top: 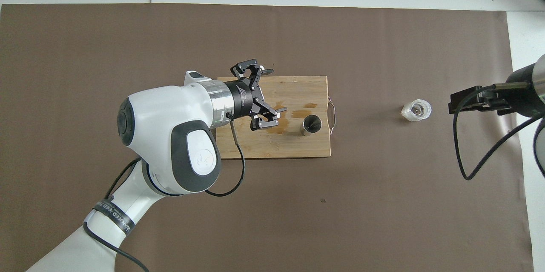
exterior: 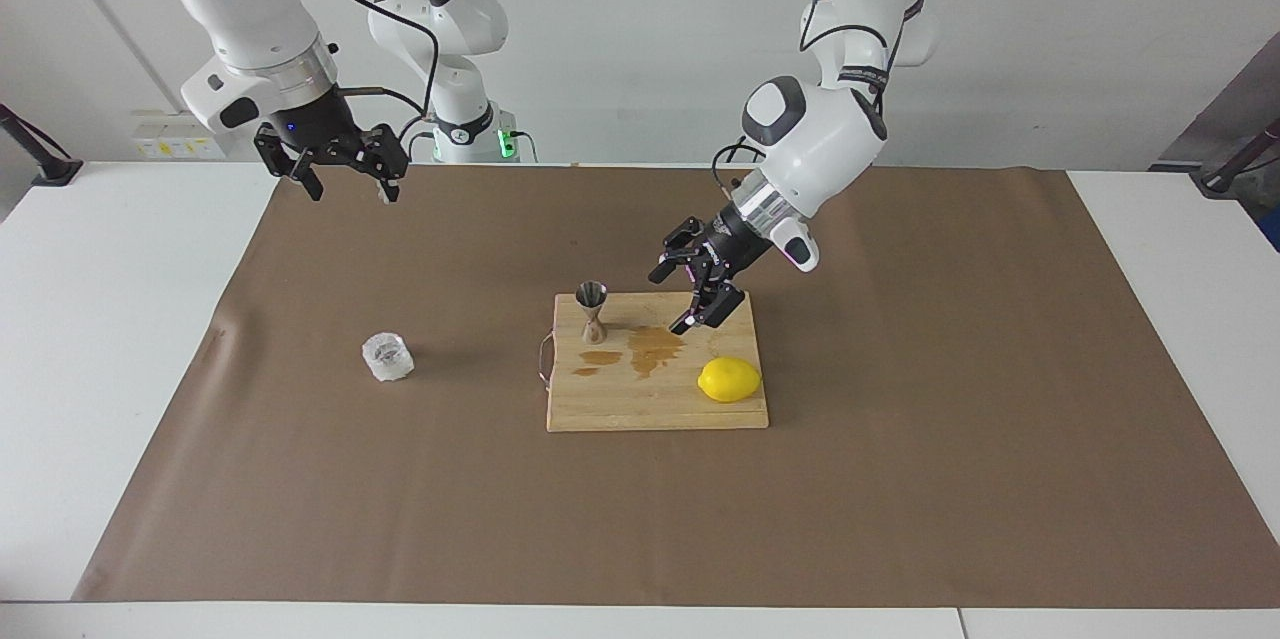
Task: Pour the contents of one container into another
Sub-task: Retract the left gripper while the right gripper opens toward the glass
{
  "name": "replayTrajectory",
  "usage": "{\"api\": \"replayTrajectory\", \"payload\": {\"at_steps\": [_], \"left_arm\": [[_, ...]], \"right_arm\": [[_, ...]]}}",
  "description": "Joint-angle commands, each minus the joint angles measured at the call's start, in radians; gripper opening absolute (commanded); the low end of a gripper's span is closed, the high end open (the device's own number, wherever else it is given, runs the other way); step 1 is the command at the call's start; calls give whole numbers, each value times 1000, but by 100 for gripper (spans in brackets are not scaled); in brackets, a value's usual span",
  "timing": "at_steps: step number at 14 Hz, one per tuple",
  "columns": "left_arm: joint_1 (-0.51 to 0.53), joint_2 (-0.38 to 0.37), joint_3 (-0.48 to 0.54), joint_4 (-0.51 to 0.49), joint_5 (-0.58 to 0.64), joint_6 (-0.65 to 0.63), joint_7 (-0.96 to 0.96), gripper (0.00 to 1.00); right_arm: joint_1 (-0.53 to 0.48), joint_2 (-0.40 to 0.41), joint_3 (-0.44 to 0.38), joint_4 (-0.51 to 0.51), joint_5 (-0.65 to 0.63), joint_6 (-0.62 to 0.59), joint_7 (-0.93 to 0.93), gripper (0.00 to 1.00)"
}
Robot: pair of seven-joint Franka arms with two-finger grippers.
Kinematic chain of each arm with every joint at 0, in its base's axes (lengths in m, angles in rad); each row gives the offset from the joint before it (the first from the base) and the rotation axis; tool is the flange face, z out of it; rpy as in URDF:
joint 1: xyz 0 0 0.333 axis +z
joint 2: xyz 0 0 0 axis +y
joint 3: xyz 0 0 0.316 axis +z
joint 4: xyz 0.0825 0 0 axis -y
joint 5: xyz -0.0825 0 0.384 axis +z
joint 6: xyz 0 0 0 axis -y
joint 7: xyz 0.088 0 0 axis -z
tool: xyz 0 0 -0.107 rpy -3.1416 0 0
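On the board (exterior: 650, 409) jigger (exterior: 592, 311) upright, glass (exterior: 388, 357) apart, both tools' fingers spread, empty.

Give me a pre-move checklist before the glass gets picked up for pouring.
1. Jigger upright on the cutting board: ok.
2. Left gripper open, empty, apart from the jigger: ok.
3. Right gripper open, raised, nothing held: ok.
4. Glass tumbler upright on the brown paper, untouched: ok.
5. Board dry: not ok, brown spill beside the jigger.
6. Liquid in the tumbler: cannot tell.
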Motion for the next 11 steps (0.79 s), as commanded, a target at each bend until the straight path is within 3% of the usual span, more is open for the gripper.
{"api": "replayTrajectory", "payload": {"at_steps": [1,3,5,11], "left_arm": [[8,-27,12,9,264,-123,1,100],[6,-27,9,12,452,-151,18,100],[5,-28,9,11,559,-160,105,100],[49,-62,34,3,610,-272,351,100]], "right_arm": [[-17,-1,5,6,-3,-15,-26,100],[-15,-1,6,4,-3,-13,-30,100],[-17,-6,6,-20,-1,7,-93,100],[-61,-105,5,-268,19,235,-511,100]]}}
